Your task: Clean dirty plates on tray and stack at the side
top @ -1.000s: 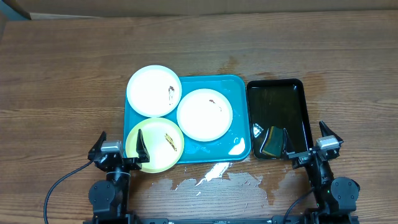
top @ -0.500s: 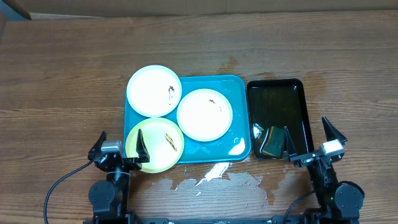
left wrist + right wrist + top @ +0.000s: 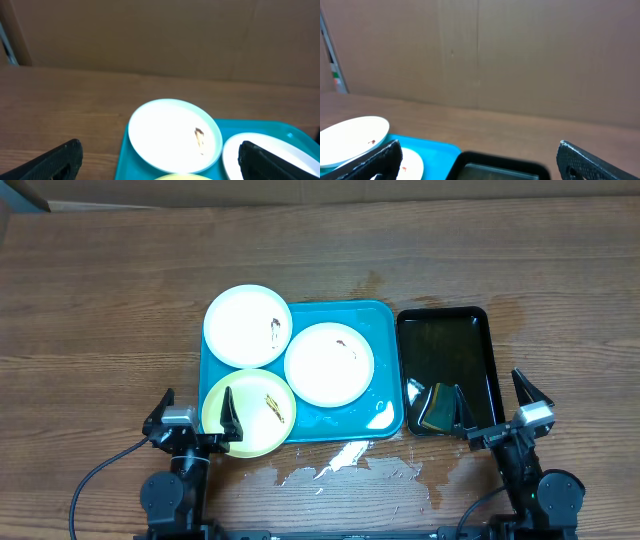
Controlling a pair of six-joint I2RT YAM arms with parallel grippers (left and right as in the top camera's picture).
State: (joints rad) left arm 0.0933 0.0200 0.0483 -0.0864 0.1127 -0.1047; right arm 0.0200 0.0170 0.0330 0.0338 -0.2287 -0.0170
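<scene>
Plates sit three on the tray: two white and one yellow-green, which overhangs the near rim beside the left gripper. That gripper and the right gripper stand wide and empty. A sponge lies in the black tray.

Left wrist: fingers are spread wide, and the far white plate has a brown smear.

Right wrist: fingers are wide, with plates low at left.

The plates look light and stiff, and likely slick where wet. An overhanging rim seems the best place to pinch.
</scene>
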